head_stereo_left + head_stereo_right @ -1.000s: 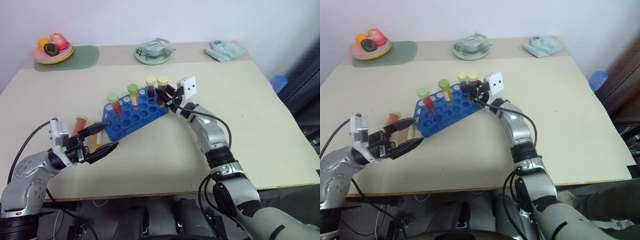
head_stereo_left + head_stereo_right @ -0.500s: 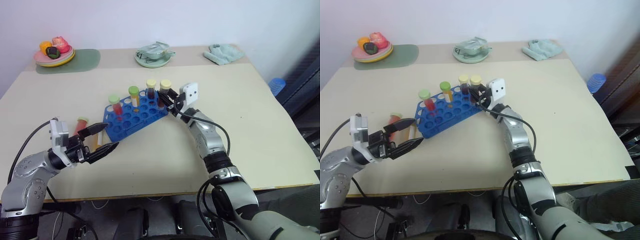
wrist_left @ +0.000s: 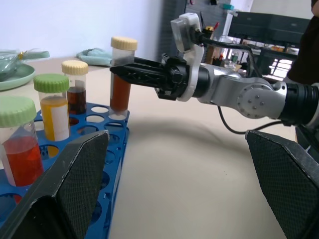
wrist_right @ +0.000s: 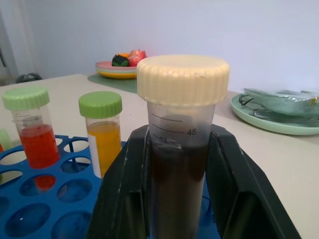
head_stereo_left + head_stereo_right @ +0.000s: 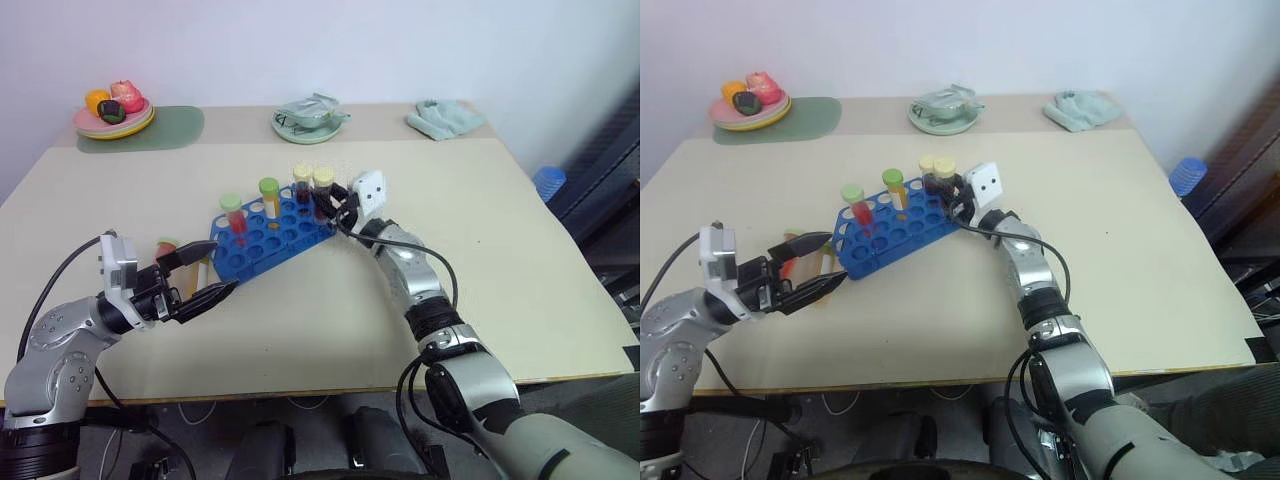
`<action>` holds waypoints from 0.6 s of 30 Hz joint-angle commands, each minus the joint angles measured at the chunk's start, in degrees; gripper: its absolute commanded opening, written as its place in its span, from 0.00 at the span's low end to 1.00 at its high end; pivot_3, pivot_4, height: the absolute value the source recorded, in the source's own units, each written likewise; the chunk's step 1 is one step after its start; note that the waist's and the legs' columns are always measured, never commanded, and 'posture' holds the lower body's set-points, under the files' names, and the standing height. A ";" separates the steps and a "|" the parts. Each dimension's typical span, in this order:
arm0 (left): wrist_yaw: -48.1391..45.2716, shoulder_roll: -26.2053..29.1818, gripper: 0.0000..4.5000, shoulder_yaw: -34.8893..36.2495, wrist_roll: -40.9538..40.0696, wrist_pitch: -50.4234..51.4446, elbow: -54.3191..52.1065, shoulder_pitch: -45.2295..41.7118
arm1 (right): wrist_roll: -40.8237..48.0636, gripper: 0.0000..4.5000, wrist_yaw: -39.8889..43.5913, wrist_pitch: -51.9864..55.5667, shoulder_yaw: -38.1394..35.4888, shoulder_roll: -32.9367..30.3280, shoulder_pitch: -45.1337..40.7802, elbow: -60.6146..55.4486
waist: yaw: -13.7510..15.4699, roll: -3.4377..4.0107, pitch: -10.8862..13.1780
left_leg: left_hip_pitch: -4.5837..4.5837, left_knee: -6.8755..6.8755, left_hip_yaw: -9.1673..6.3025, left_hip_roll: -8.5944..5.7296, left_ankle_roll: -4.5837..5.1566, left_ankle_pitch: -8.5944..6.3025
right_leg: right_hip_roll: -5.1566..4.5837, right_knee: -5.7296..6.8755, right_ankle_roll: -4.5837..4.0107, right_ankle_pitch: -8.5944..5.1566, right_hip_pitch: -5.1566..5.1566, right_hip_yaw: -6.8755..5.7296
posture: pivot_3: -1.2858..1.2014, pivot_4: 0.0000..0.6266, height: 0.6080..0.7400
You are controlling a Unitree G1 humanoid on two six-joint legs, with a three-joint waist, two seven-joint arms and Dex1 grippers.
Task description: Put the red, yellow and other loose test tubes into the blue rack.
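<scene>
Brown liquid under a pale-yellow cap fills the tube (image 4: 180,149) clamped by the right gripper (image 5: 335,200) over the blue rack (image 5: 262,236); the left gripper (image 5: 200,279) is spread wide.

loose tube (image 5: 164,247) part hidden behind left pincer (image 5: 200,279), contents unclear

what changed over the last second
The right gripper, shut on the brown tube, has lowered it until its bottom sits in a corner hole of the blue rack. The left gripper stayed open and hovering at the rack's other end. The red tube, yellow tube and second brown tube stayed standing in the rack.
</scene>
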 commanded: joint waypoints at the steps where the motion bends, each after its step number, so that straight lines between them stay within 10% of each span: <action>1: -0.18 0.26 1.00 0.30 -0.35 -0.54 -0.54 -0.35 | -2.72 0.25 -0.57 2.21 0.77 -0.97 1.79 7.68 | -0.04 0.16 0.06 | -0.11 0.02 0.03 -0.02 0.01 0.00 | -0.05 -0.06 0.02 0.01 -0.07 0.00 | 0.52 0.24 1.00; 15: -0.12 0.02 1.00 0.25 -0.42 -0.77 -0.13 -0.75 | 1.67 0.25 2.84 5.91 -1.63 -2.12 2.37 -7.22 | 1.12 0.45 0.28 | -0.52 -0.11 0.03 -0.01 0.01 0.00 | -0.05 -0.23 0.16 0.09 -0.43 -0.03 | 0.52 0.24 1.00; 18: -0.13 -0.06 1.00 0.13 -0.40 -0.71 0.08 -0.93 | 1.92 0.50 3.26 8.00 -1.34 -2.58 3.16 -11.25 | 1.23 0.46 0.29 | -1.14 -0.04 0.02 -0.01 0.00 0.01 | -0.05 -0.18 0.20 0.12 -1.02 -0.04 | 0.52 0.24 1.00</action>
